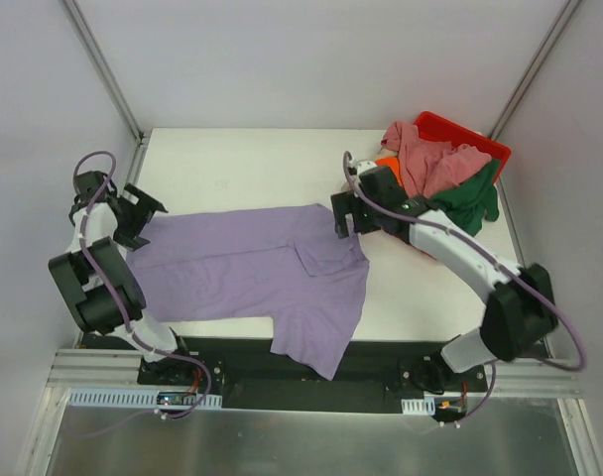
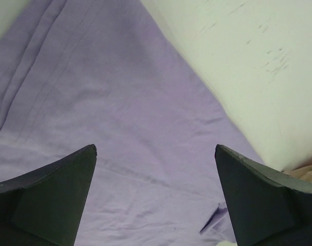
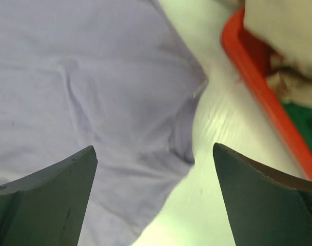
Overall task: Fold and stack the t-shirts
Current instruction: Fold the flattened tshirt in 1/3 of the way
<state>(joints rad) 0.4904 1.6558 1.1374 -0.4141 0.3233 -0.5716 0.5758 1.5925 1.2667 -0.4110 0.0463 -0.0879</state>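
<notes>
Left gripper (image 1: 146, 222) and right gripper (image 1: 339, 220) held low, both released; lavender t-shirt (image 1: 252, 268) beneath each, spread on white table (image 1: 242, 169).

Open table (image 1: 242, 174) beyond the lavender shirt (image 1: 252, 263); red bin (image 1: 470, 139) blocks far right.

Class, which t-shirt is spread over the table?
The lavender purple cloth t-shirt; the pink, dark green and orange ones sit crumpled at the red plastic bin.
</notes>
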